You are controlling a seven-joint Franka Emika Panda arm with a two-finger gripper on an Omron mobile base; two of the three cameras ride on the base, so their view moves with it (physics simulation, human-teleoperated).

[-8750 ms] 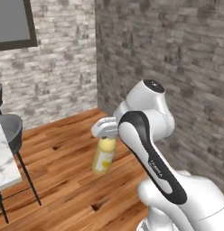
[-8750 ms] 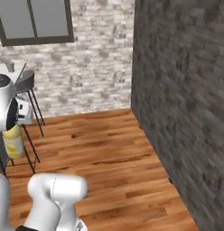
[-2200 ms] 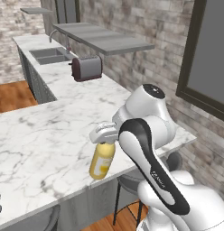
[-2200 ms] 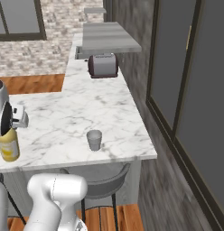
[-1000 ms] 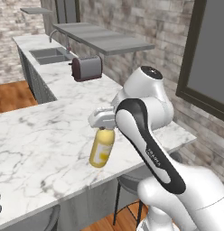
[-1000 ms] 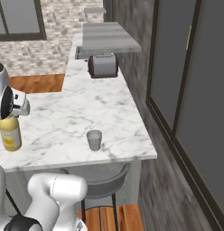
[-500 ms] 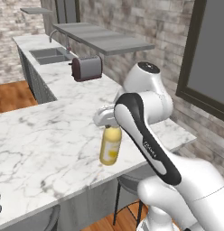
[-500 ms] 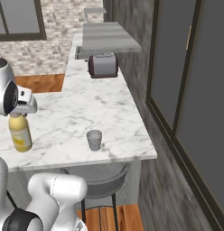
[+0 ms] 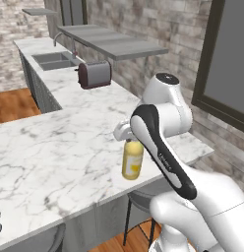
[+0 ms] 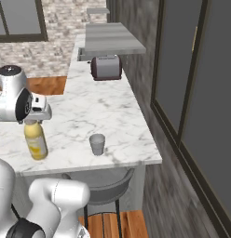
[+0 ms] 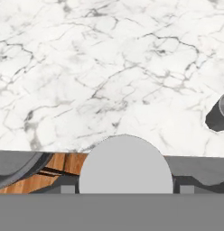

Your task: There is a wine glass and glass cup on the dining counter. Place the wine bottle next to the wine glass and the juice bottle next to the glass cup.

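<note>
The arm bends down over the bench (image 10: 112,116), its pincer (image 10: 32,122) clamped on the juice bottle (image 10: 36,141) near the front edge. The glass cup (image 10: 97,143) stands apart, a toaster (image 10: 106,67) far back.

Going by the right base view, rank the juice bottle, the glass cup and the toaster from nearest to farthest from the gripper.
1. Juice bottle: hangs directly under the gripper, held by its cap.
2. Glass cup: to the bottle's right, near the counter's front edge.
3. Toaster: far back on the counter.
</note>
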